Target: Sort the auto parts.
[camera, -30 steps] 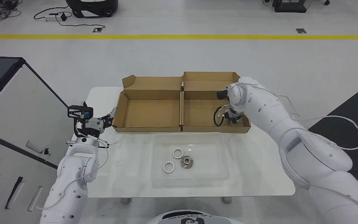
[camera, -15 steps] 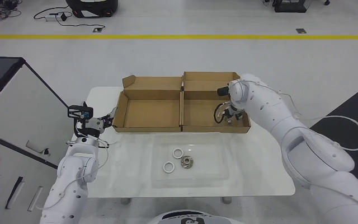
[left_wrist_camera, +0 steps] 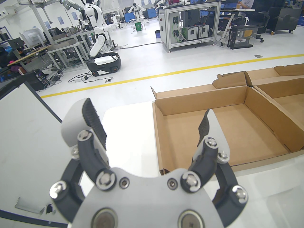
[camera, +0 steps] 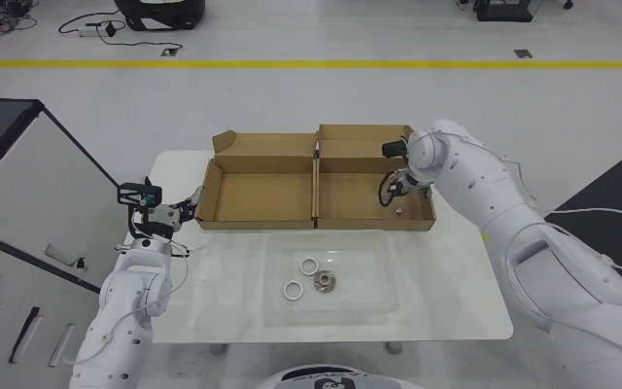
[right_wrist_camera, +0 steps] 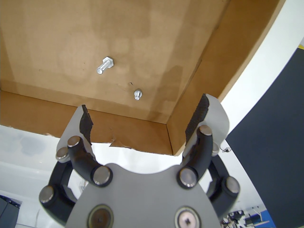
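We find the clear tray [camera: 384,292] at the lower centre of the top view, on the white bench [camera: 447,292]. It holds two white rings [camera: 308,265] and a metal flanged part [camera: 324,282], lying close together. We judge these to be the parts not yet sorted.

At the left of that frame, the left gripper [left_wrist_camera: 148,117] sits just beside the outer wall of the left cardboard box [camera: 262,194]. Its fingers are spread wide and hold nothing. We judge this to be a parked position that leaves the tray and boxes free for the other arm.

At the centre right, the right gripper [right_wrist_camera: 144,113] hangs above the near right corner of the right cardboard box [camera: 350,199]. Its fingers are also wide apart and carry nothing. On the box floor beneath it lie a large hex bolt [right_wrist_camera: 105,65] and a small bolt [right_wrist_camera: 137,94], apart from each other. We judge that this box collects the fasteners, so the next pick calls for a reach to the tray.
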